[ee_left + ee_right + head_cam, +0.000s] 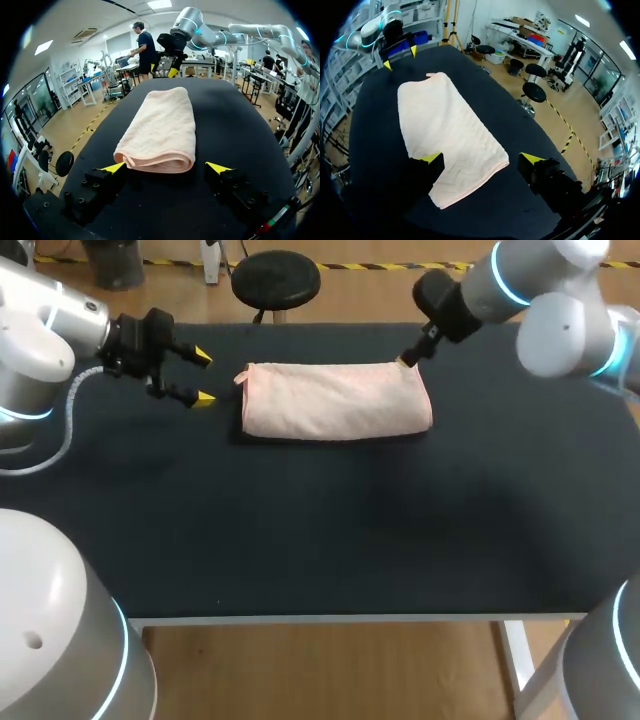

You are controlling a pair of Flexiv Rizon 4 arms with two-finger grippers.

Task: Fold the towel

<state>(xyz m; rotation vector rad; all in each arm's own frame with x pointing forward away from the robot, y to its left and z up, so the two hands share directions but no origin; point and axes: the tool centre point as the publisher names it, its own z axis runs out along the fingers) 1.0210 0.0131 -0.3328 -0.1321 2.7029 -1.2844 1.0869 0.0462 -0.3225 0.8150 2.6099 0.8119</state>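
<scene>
The table [330, 530] has a dark, matte top, nearly black, which fills most of the head view. Its near edge [350, 618] is a thin pale strip running straight across. Under the near right corner a white leg [517, 650] goes down. A tiny pale speck [220, 604] lies on the top close to the near edge, perhaps lint; it is too small to tell. Both wrist views show the same dark top.

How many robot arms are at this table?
2. The left arm is by the towel's left end, the right arm over its far right corner; both jaws open.
</scene>
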